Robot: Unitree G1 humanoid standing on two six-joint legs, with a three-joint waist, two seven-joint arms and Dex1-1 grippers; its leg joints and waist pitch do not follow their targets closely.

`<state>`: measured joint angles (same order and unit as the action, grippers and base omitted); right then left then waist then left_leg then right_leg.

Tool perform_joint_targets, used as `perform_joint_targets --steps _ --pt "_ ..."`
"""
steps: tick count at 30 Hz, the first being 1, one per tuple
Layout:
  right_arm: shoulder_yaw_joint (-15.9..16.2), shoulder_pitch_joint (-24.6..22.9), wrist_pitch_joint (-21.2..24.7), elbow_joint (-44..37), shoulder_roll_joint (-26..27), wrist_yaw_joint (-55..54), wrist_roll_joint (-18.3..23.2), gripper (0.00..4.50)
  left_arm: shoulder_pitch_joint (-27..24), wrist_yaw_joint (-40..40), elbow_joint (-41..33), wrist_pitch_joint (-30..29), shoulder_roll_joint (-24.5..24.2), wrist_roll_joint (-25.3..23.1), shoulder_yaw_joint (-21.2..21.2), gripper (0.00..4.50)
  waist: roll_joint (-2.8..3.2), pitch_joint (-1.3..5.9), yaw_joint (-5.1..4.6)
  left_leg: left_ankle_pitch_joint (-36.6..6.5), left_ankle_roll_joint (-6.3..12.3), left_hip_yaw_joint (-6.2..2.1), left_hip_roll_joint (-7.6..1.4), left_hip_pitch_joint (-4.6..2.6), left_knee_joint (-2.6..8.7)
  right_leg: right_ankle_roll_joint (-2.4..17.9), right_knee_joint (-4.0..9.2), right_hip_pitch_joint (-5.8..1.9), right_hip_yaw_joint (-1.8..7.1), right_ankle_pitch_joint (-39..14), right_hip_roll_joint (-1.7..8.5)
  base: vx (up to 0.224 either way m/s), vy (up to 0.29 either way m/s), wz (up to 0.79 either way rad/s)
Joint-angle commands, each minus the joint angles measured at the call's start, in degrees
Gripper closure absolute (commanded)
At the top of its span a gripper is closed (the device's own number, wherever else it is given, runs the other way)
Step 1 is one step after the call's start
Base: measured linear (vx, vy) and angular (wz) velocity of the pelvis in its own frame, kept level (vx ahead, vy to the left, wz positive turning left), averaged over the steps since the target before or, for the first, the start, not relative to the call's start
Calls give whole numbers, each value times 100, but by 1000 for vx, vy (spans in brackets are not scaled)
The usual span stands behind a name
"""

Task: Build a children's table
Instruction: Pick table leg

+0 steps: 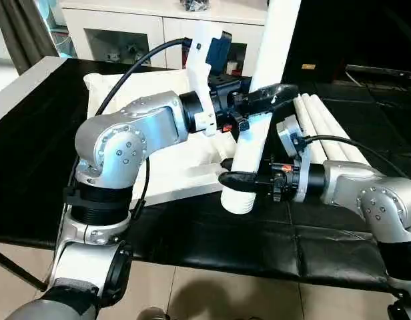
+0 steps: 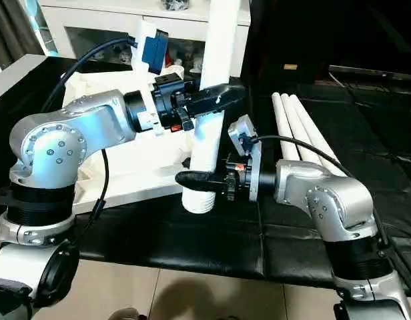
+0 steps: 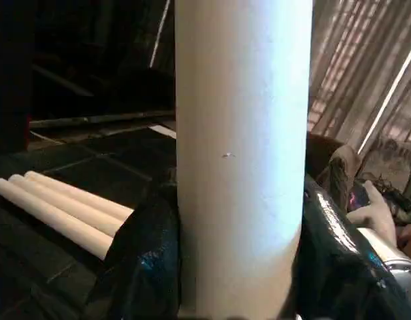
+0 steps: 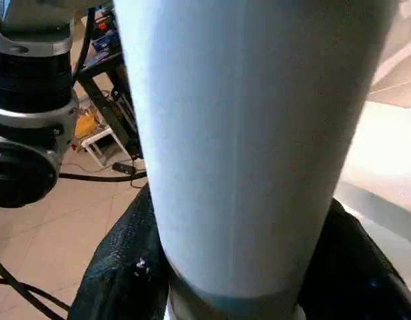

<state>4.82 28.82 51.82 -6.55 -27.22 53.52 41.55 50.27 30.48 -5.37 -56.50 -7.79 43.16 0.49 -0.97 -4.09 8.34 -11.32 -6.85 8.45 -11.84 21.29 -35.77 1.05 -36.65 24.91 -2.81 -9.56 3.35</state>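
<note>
One white tapered leg (image 1: 251,150) stands nearly upright over the black table, its ribbed lower end just off the front edge of the white tabletop (image 1: 167,170). My left gripper (image 1: 269,98) is shut around the leg's middle, its fingers (image 3: 144,267) pressed against both sides. Lower down, my right gripper (image 1: 240,181) is shut on the same leg near its ribbed end, with its fingers (image 4: 119,273) hugging the tube. The tabletop lies flat behind my left arm, partly hidden by it.
Three more white legs (image 1: 325,123) lie side by side on the black table (image 1: 259,247) to the right. A white glass-door cabinet (image 1: 125,33) stands behind the table. A person's hand (image 3: 375,215) shows in the left wrist view.
</note>
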Motion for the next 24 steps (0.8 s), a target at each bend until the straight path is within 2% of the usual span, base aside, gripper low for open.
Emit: perform_joint_targets --steps 1,4,11,13,15,17,19,20,22,24 --pt "-99 -72 42 143 30 -162 -23 252 185 65 -333 -92 190 432 39 268 -73 510 22 -180 174 87 20 63 326 865 418 -480 192 -1068 298 0 0 0" --pt "-137 -101 34 143 87 -201 -8 253 187 -6 -369 -103 274 529 130 269 -76 510 26 -179 182 82 21 64 329 844 425 -483 187 -1114 297 0 0 0" --pt "-141 -126 -22 152 124 -229 -44 254 210 -115 -341 2 324 395 149 269 -72 511 33 -171 180 80 18 63 332 806 426 -481 186 -1104 295 0 0 0" --pt "-132 -125 -35 154 124 -231 -55 254 202 -26 -415 -49 324 499 162 213 -72 510 32 -178 179 80 21 66 332 800 430 -485 187 -1128 298 0 0 0" --pt "-131 -126 -43 157 129 -236 -59 254 195 -13 -484 -143 378 655 207 213 -72 514 36 -161 174 88 30 69 321 834 422 -487 190 -1101 302 0 0 0" --pt "-126 -125 -56 165 134 -247 -62 254 186 -4 -564 -254 425 816 241 182 -70 519 38 -146 176 79 10 72 322 935 401 -485 188 -979 307 0 0 0" --pt "-94 -139 -114 182 169 -286 -126 254 128 6 -757 -455 534 1138 261 161 -78 515 33 -173 186 81 14 69 322 931 399 -490 185 -986 301 0 0 0" --pt "-95 -146 -133 190 202 -305 -141 254 98 -8 -804 -489 574 1208 253 161 -72 504 29 -198 200 84 19 72 323 918 415 -482 185 -1036 298 0 0 0" --pt "-103 -147 -160 207 252 -340 -154 254 71 -56 -836 -488 638 1268 265 129 -72 499 27 -271 210 87 20 66 327 845 442 -474 182 -1232 295 0 0 0" --pt "-114 -138 -203 238 313 -394 -172 254 70 -99 -847 -452 711 1345 326 126 -61 492 32 -324 194 88 24 60 329 795 464 -466 179 -1377 294 0 0 0"
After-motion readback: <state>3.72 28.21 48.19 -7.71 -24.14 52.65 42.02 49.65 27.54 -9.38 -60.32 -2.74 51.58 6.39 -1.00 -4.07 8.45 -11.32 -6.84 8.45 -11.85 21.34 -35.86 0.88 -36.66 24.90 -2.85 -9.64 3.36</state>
